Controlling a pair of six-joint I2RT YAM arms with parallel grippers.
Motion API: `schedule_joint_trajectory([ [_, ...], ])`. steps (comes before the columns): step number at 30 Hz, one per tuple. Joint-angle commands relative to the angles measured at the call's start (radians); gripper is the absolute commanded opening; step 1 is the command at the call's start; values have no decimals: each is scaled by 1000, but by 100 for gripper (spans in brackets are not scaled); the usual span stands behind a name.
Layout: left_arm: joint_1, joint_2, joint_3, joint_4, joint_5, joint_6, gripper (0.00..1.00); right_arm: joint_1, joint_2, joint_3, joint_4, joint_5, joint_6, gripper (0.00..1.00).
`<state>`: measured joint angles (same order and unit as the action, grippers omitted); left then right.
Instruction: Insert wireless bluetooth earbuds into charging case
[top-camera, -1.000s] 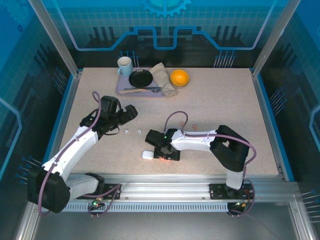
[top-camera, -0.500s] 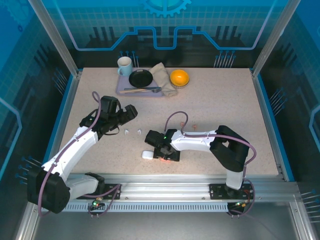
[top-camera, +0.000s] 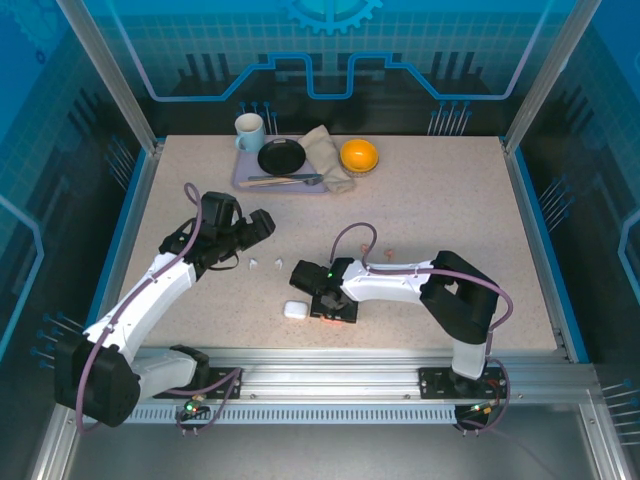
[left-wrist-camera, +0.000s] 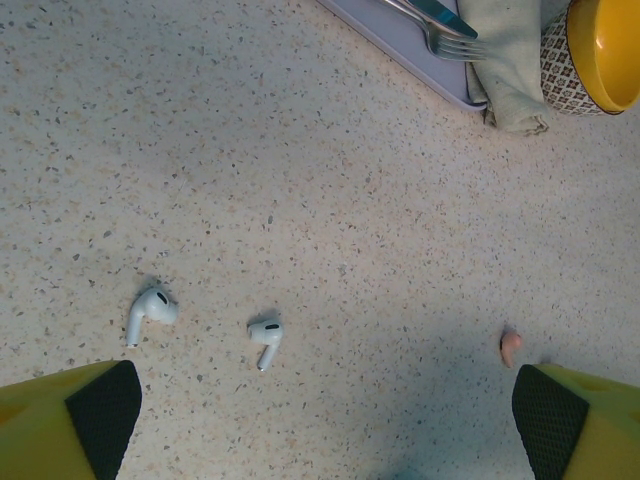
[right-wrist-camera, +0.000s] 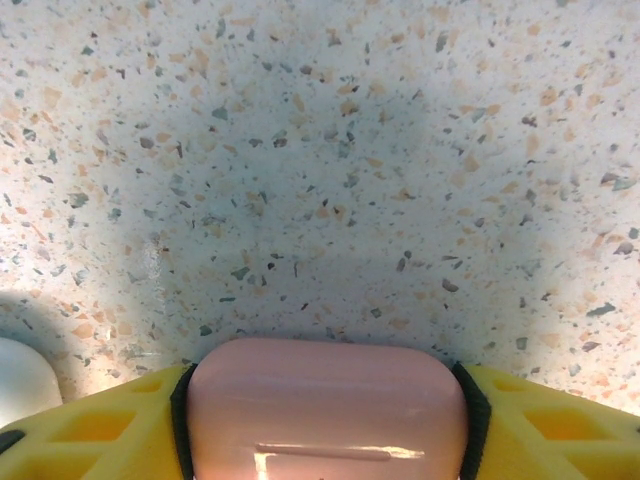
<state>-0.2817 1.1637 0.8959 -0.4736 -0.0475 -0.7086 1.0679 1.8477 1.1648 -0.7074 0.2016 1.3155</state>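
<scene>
Speckled tabletop (top-camera: 440, 200) runs under both arms. On my left wrist feed the left gripper (left-wrist-camera: 325, 415) stands wide open over two white earbuds (left-wrist-camera: 150, 310), which lie a little apart on the surface. A pink earbud (left-wrist-camera: 511, 346) sits near its right finger. My right gripper (right-wrist-camera: 325, 420) is clamped on the pink case (right-wrist-camera: 325, 390) — pads against both ends, down at the table — with the white case (top-camera: 294, 310) just beside it.
</scene>
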Motion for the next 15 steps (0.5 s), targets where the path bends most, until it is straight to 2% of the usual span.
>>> schedule_joint_trajectory([
  [1,-7,-3,3,11,6,-6,99,4,-40,-19,-16,-17,33,56],
  [7,-7,-8,-21,76,66,10,99,-47,-168,-95,20,22,56,54],
  [15,-7,-64,-190,417,320,-41,99,-188,-337,-189,100,8,66,53],
])
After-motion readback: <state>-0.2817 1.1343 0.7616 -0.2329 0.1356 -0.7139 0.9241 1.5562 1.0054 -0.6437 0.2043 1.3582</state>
